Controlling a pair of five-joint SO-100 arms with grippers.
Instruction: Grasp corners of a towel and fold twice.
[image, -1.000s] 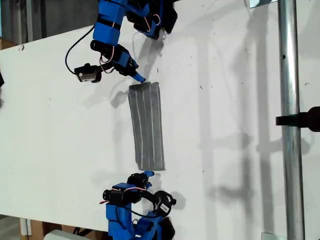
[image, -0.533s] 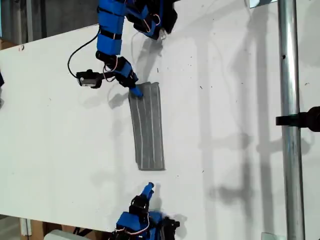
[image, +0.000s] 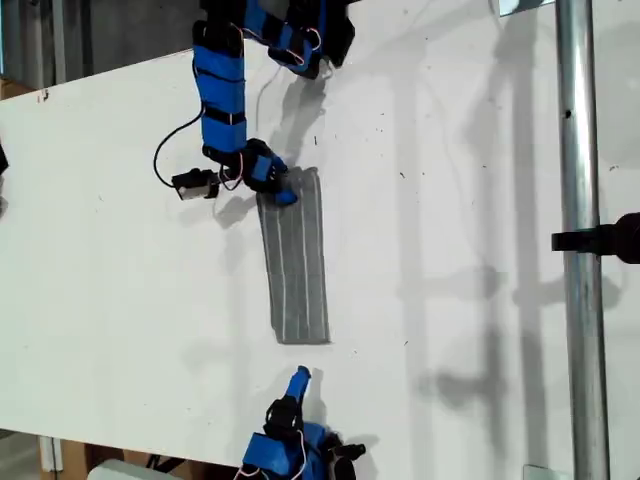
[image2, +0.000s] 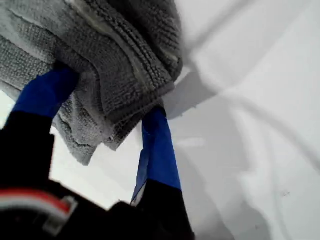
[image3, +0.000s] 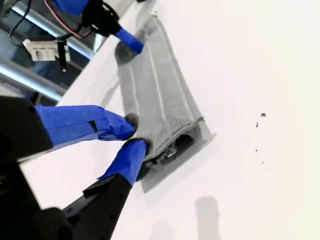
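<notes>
The grey cloth towel with thin white stripes (image: 294, 258) lies folded into a long narrow strip on our white bench (image: 100, 250). My first gripper (image: 281, 193) has its blue fingers (image2: 47, 91) spread around one end corner. My second gripper (image3: 133, 135) holds its fingers (image3: 112, 124) nearly together at the other end; they do not pinch cloth.
</notes>
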